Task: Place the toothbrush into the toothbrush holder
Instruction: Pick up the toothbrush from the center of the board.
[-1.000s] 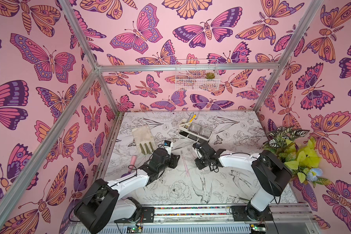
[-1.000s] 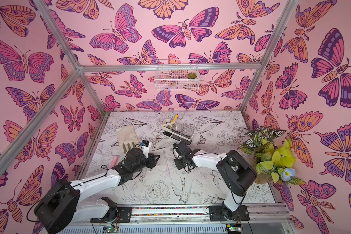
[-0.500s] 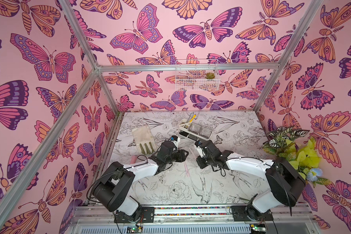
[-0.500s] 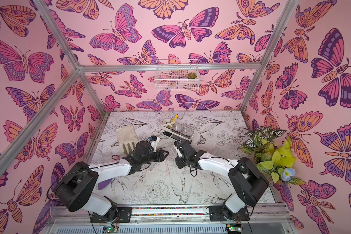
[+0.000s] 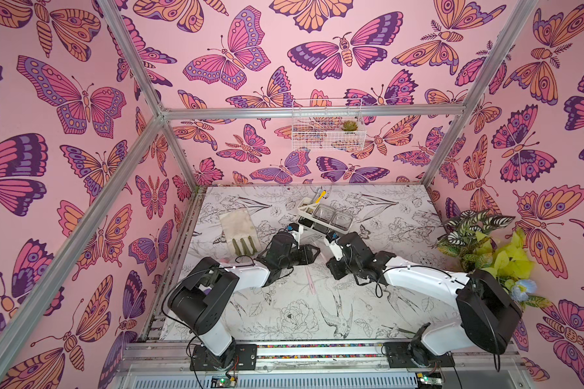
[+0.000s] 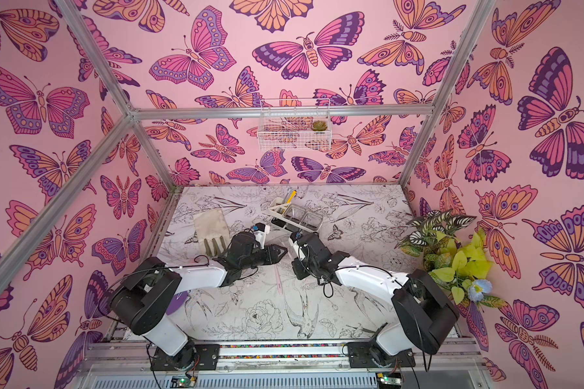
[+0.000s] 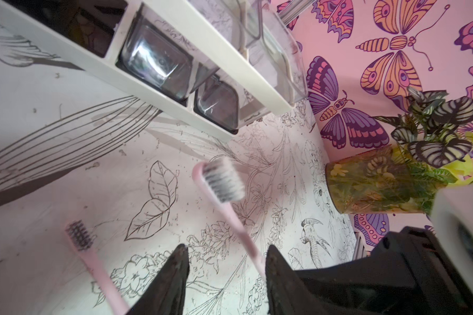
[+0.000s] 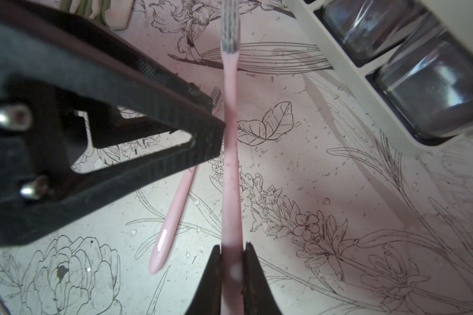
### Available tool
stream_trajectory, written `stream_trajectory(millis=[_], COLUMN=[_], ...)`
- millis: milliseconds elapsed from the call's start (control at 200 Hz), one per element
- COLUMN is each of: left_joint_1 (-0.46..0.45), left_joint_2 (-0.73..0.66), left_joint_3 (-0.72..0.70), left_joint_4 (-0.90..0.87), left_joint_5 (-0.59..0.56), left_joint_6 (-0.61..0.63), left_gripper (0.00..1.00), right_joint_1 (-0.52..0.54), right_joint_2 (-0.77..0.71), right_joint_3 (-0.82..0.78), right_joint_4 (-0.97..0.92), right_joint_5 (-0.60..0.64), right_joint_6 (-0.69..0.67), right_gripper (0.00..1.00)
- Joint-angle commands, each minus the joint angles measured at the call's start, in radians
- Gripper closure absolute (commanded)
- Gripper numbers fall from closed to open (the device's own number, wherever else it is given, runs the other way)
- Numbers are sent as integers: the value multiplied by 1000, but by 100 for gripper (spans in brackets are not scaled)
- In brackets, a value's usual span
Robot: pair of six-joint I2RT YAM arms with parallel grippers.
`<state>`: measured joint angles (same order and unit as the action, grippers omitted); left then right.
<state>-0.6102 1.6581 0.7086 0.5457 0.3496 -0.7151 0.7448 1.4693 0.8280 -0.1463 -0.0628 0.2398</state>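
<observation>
Toothbrush holder [image 6: 276,206]: white, far back on the table [image 6: 351,208], a yellow thing [image 6: 291,196] sticking up in it.
Pink toothbrush [image 6: 278,279]: lying flat, mid-table.
Wire basket [image 6: 294,141]: on the back wall.

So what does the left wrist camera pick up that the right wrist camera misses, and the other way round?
Only the left wrist view: the potted plant and the butterfly wall. Only the right wrist view: the right gripper shut on the toothbrush handle. Both: that toothbrush, a second toothbrush lying on the table, and the toothbrush holder with its clear cups.
</observation>
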Motion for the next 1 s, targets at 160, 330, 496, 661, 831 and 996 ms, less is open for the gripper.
stream_trajectory(millis=[160, 330, 496, 661, 831, 996], left_joint_1=[-7, -8, -8, -8, -8, -8], left_joint_2=[38, 42, 44, 43, 45, 51], left_joint_3=[44, 45, 45, 49, 55, 54], left_joint_4=[61, 65, 72, 80, 85, 92], left_joint_5=[27, 30, 31, 32, 28, 29], left_joint_6=[-14, -14, -10, -4, -1, 2], left_gripper=[56, 61, 68, 77, 80, 86], right_joint_1=[2, 2, 4, 4, 6, 10], right_joint_2=[-27, -29, -26, -21, -21, -24], right_joint_3=[-9, -9, -7, -2, -2, 1], right_joint_4=[-3, -1, 6, 11, 15, 15], right_joint_5=[-18, -14, -12, -22, -30, -32], right_joint_6=[16, 18, 18, 23, 25, 29], right_gripper=[87, 86, 86, 86, 86, 86])
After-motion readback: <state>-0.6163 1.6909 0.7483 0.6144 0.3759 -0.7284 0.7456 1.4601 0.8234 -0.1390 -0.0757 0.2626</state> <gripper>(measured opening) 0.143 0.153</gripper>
